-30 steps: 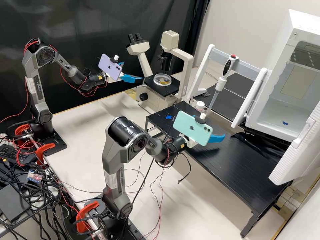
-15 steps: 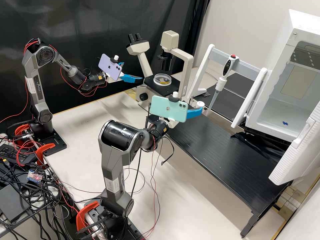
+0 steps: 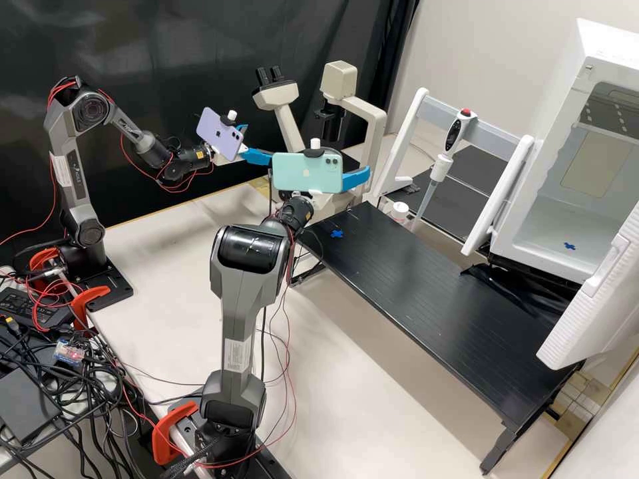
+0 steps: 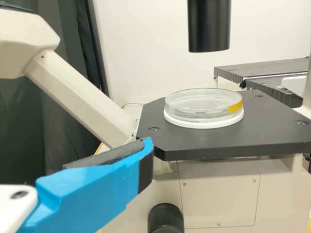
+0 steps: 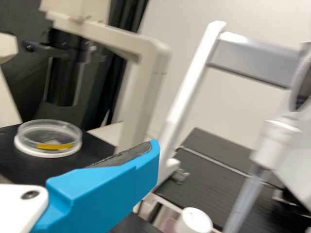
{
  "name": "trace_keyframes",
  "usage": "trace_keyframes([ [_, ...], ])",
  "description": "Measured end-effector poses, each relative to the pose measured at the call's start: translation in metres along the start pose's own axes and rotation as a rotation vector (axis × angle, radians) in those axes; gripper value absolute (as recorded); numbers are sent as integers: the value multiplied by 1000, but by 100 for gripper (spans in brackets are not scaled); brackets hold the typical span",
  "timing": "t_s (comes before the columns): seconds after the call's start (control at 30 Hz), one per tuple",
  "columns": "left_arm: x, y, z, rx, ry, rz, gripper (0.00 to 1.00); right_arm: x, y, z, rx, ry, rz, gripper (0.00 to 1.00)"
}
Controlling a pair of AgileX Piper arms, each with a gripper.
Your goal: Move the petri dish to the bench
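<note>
At the far side of the high view, the left gripper (image 3: 258,154) is near the microscope (image 3: 376,133), its blue fingers apart. Closer in, the right gripper (image 3: 356,178) is partly hidden behind a mint phone (image 3: 306,173), which also covers the middle of the microscope. Both the mint phone and the lilac phone (image 3: 219,133) carry a maker's mark. A pale printed label (image 3: 237,356) sticks to the near arm and another (image 3: 60,171) to the far one. A blue cross (image 3: 337,233) marks the black bench (image 3: 426,286), whose edge partly hides a white-capped container (image 3: 399,211).

Within the left wrist view, the petri dish (image 4: 204,104) sits on the microscope's black stage (image 4: 223,141), with a strip of yellow tape (image 4: 235,106) on its side; any writing on the strip is too small to tell. The left gripper's dark pad (image 4: 104,156) has nothing against it. A black cylinder (image 4: 209,24) above the stage is cut off.

Across the blurred right wrist view, the right gripper's pad (image 5: 124,158) is likewise bare, held apart from its mate. The pipette (image 5: 269,145) and the container's cap are cut off.
</note>
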Motion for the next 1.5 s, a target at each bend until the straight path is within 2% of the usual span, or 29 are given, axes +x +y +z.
trace_keyframes([
  [0.17,0,0,0,0,0,0,100,25,-11,-10,38,-10,-62,100],
  [0.4,0,0,0,0,0,0,100,55,-20,-15,97,-35,-96,100],
  [0.6,0,0,0,0,0,0,100,76,-24,-20,81,-49,-109,100],
  [0.8,0,0,0,0,0,0,100,91,-33,-32,29,-36,-111,100],
  [1.0,0,0,0,0,0,0,100,104,-44,-44,23,-37,-147,100],
  [1.13,0,0,0,0,0,0,100,115,-49,-46,55,-55,-150,100],
  [1.3,0,0,0,0,0,0,100,127,-58,-45,114,-87,-172,100],
  [1.43,0,0,0,0,0,0,100,138,-65,-43,137,-110,-185,100],
  [1.5,0,0,0,0,0,0,100,142,-70,-40,160,-130,-191,100],
])
